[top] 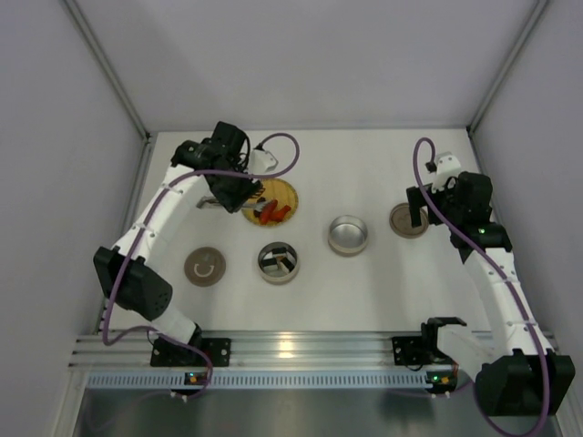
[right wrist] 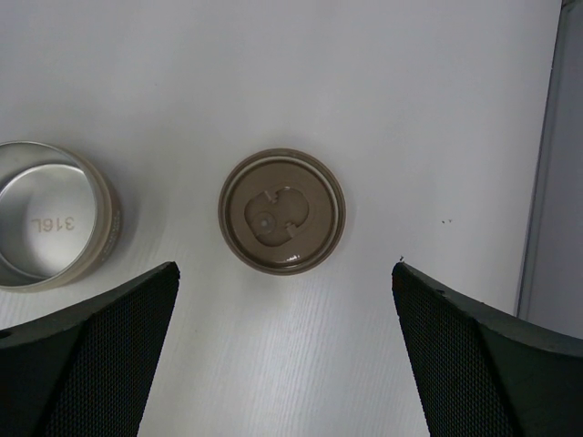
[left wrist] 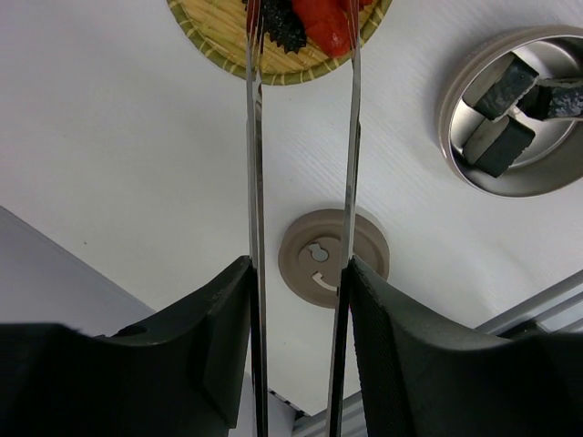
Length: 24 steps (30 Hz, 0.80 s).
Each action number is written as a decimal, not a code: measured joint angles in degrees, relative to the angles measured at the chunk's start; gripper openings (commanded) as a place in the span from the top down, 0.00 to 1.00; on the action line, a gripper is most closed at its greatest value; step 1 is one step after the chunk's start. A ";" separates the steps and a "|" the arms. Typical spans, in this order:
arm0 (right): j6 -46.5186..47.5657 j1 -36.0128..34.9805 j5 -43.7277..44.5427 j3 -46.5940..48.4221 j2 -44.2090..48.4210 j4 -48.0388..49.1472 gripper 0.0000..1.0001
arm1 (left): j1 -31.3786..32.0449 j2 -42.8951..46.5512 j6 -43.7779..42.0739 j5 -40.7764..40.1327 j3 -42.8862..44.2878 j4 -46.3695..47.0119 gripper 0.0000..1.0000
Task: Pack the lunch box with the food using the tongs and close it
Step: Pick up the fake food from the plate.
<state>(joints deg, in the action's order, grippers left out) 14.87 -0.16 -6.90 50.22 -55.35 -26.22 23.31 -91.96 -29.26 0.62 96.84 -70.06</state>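
Writing: "316L" on the inner floor of the empty tin (right wrist: 107, 218), seen upside down in the right wrist view.
Worktop: white worktop (top: 364, 173), finely grained, with an aluminium rail (top: 301, 350) along its 6 o'clock edge.
Room: pale grey walls (top: 319, 55) on three sides.
Left claw (left wrist: 301, 273): partly closed, clamping the tongs (left wrist: 254, 182), whose arms reach over the woven plate (left wrist: 219, 36) at 11 o'clock.
Food: red pieces (left wrist: 323, 23) and a dark piece (left wrist: 284, 27) lie on the plate. The sushi rolls (left wrist: 501, 141) sit in the filled tin (left wrist: 448, 118), at 6 o'clock of the plate.
Right claw (right wrist: 284, 269): spread wide, holding nothing, above a brown lid (right wrist: 281, 211) at 3 o'clock.
Second lid (left wrist: 332, 259): lies flat at 8 o'clock.
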 measured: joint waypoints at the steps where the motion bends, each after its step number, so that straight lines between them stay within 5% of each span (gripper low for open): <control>1: 0.07 0.00 0.00 0.00 0.00 0.02 0.01 | -0.04 -0.15 0.50 0.00 0.00 0.26 0.52; 24: 0.57 0.00 0.85 -1.46 0.24 0.13 0.00 | -0.83 -5.46 6.73 0.09 0.00 5.16 0.52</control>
<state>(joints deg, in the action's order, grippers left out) 15.44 -0.16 -6.04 48.75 -55.11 -26.09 22.48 -97.43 -22.52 0.71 96.84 -64.90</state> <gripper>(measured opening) 0.993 0.482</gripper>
